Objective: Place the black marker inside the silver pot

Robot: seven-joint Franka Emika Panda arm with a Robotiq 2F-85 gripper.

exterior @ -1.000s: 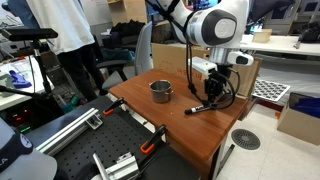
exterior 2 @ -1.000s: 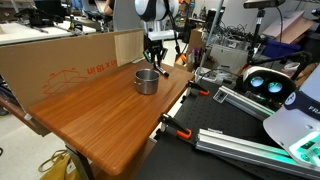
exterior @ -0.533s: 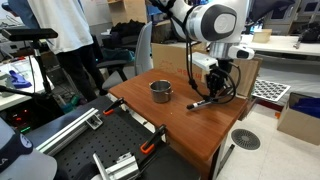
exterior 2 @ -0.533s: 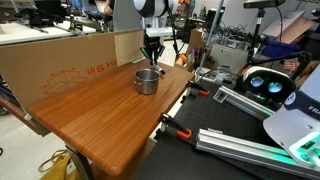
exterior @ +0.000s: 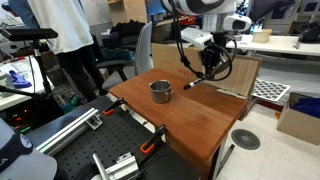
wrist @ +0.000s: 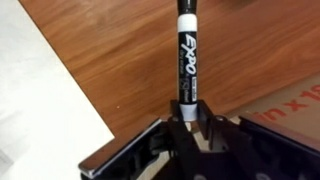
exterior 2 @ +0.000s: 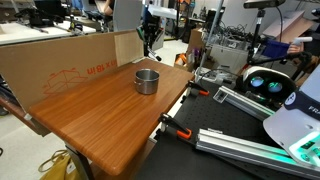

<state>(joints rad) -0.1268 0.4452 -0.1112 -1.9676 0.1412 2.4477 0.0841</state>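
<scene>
Wrist view shows the Robotiq gripper (wrist: 188,118) pinching one end of the slim black Expo marker (wrist: 186,60), long axis jutting straight out from its fingers, while in an exterior view the free tip slants down toward the small shiny steel pot (exterior: 160,90).

White lettering marks the black marker (wrist: 186,65), beside silver pot (exterior: 160,91) and brown table (exterior: 200,118).

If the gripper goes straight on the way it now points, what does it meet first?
Probably the wooden table: in the wrist view the gripper holds the black marker pointing at wood, so its tip would touch first. The silver pot seems off that line.
</scene>
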